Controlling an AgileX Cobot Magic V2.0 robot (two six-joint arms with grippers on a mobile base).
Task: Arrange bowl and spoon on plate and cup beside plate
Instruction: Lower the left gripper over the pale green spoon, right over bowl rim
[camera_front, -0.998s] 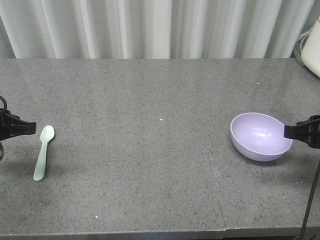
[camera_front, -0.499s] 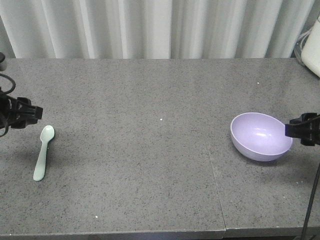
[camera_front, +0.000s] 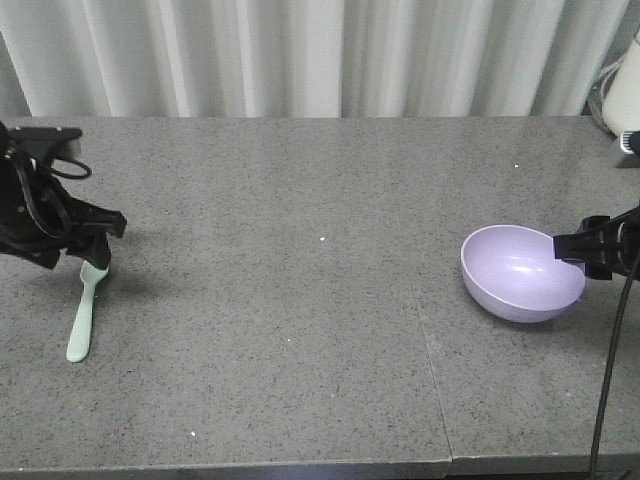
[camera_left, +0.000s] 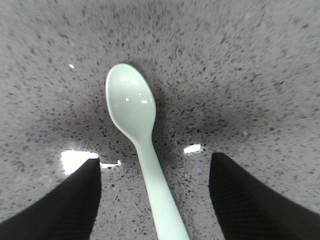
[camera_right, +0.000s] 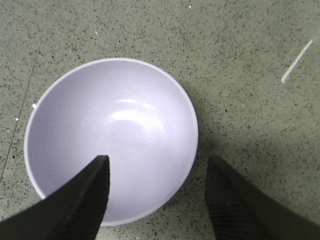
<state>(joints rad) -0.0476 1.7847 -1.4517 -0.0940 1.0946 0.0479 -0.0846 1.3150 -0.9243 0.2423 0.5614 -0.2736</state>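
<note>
From the front we see the left end effector (camera_front: 96, 258) low over the head of the spoon (camera_front: 82, 322), which lies flat on the grey speckled desk (camera_front: 300, 340) near its left edge, handle running towards the near side. From here we cannot tell how far the fingers are spread. At the far right the right end effector (camera_front: 577, 250) sits at the right rim of the bowl (camera_front: 515, 275), which stands upright on the desk, well apart from the spoon. A pale curtain (camera_front: 300, 55) hangs behind. In the left wrist view we find the left end effector (camera_left: 155, 162) spread wide, one dark finger on each side of the spoon (camera_left: 132, 107). The handle passes between them with desk showing on both sides, so nothing is pinched. In the right wrist view the right end effector (camera_right: 157, 162) is likewise spread and straddles the wall of the bowl (camera_right: 115, 115). One finger reaches over the lavender inside, the other is outside the rim over the desk. We cannot tell whether either finger touches the bowl. Its inside shows only smooth plastic and a soft highlight.
</note>
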